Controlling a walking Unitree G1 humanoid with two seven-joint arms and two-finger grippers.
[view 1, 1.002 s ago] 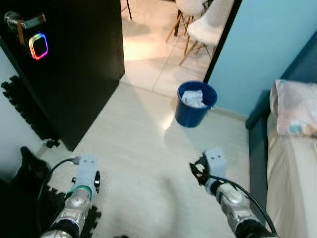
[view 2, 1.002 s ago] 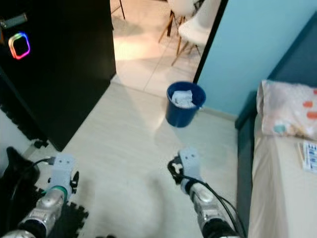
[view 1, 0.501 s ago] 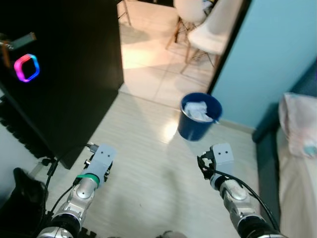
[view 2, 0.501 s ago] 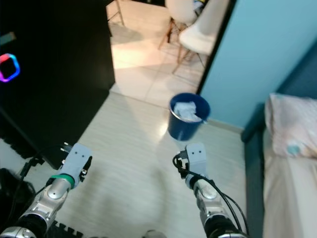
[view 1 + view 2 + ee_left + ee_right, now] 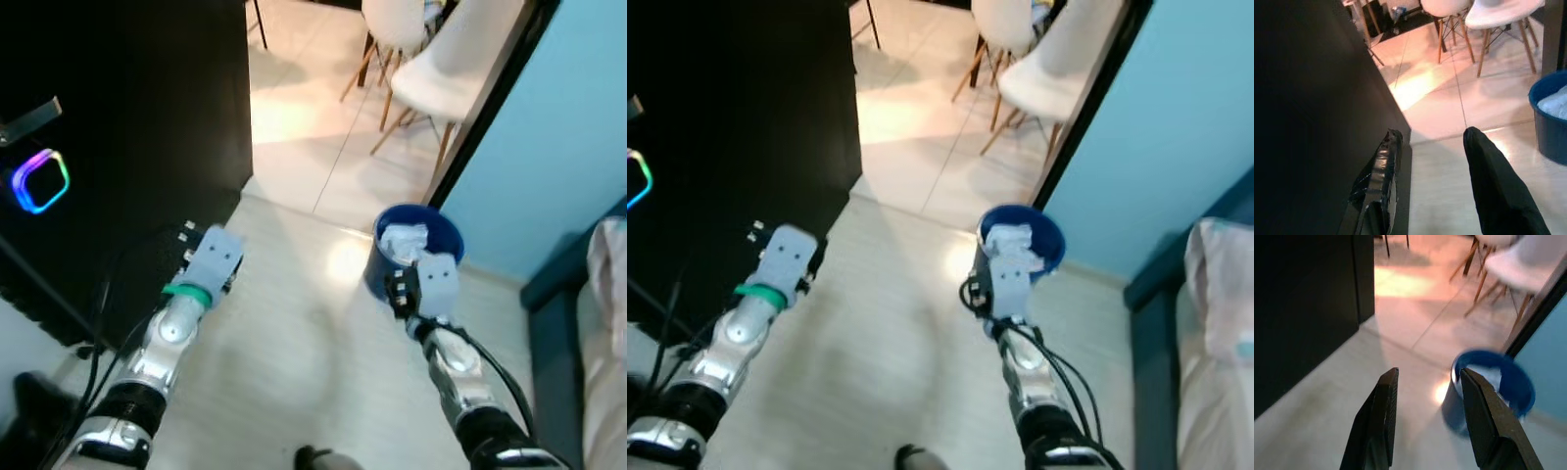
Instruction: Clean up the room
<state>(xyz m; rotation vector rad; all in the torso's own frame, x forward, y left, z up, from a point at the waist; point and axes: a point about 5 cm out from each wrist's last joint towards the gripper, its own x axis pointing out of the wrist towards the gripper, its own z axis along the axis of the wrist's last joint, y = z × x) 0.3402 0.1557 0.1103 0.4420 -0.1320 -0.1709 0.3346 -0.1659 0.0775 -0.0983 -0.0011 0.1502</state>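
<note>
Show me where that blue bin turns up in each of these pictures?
Left eye view: blue bin, right of centre, behind the right gripper.
Right eye view: centre.
Left wrist view: right edge.
Right wrist view: lower right.
Shared landmark: the white chair.
</note>
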